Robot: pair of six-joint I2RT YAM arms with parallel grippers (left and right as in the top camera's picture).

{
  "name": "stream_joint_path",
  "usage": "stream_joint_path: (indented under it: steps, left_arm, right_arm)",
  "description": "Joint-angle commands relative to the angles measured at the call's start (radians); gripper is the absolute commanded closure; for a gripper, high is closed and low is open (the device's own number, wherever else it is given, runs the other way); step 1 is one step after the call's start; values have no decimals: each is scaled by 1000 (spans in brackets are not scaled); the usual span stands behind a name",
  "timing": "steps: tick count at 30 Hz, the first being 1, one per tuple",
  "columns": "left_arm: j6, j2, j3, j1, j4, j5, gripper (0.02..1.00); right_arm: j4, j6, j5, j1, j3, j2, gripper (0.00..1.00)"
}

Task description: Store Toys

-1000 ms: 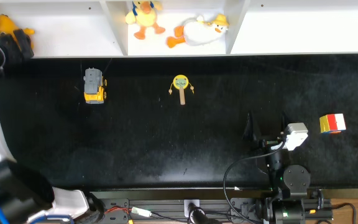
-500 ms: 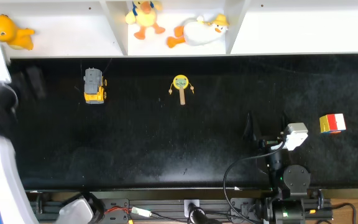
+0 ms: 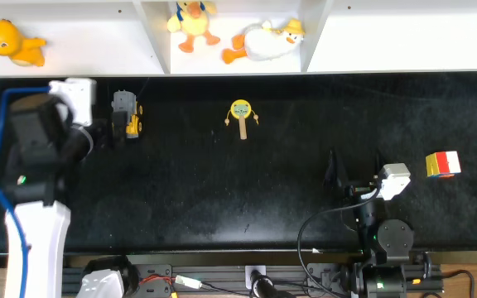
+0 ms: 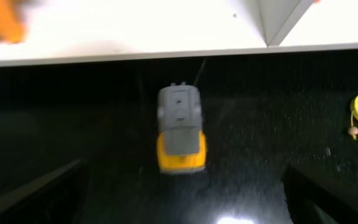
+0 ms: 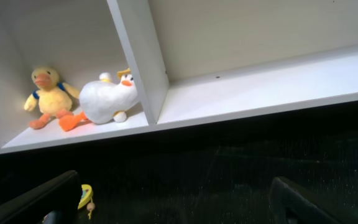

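A grey and yellow toy truck [image 3: 126, 115] stands on the black table near the shelf. My left gripper [image 3: 104, 124] is just left of it, open; in the left wrist view the truck [image 4: 180, 129] lies ahead between the spread fingers of the left gripper [image 4: 184, 177]. A yellow rattle drum [image 3: 240, 115] lies mid-table, and a coloured cube [image 3: 442, 164] sits at the right. My right gripper [image 3: 354, 165] rests open near the front right, empty [image 5: 174, 182]. An orange-yellow duck [image 3: 11, 40] sits in the left shelf compartment.
The white shelf [image 3: 387, 50] runs along the back. Its middle compartment holds a yellow duckling plush [image 3: 193, 21] and a white goose plush [image 3: 267, 40], with dividers on both sides. The right compartment [image 5: 278, 81] is bare.
The left gripper let go of the duck in the left compartment, drew back, then swung right to the truck. The right arm has not moved.
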Motion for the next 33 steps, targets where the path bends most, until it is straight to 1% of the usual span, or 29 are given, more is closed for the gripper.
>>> stream_joint_path:
  steps: [1,5,14,21,27,33]
  left_arm:
    - [-38,121,-10,-40,66,-24,20]
    - [-91,238,-10,-41,109,-23,20]
    - [-91,395,-10,-41,175,-24,20]
    - [-91,462,-10,-41,217,-58,20]
    - [-91,483,-10,-41,216,-58,23]
    - [-94,483,-34,-41,219,-80,20]
  right_arm:
    - [6,3,8,5,-14,-11,5]
    - [6,3,8,5,-14,-11,7]
    - [6,3,8,5,-14,-11,5]
    - [6,3,8,5,-14,-11,7]
    - [5,3,8,5,-14,-11,5]
    - [6,3,8,5,-14,-11,5]
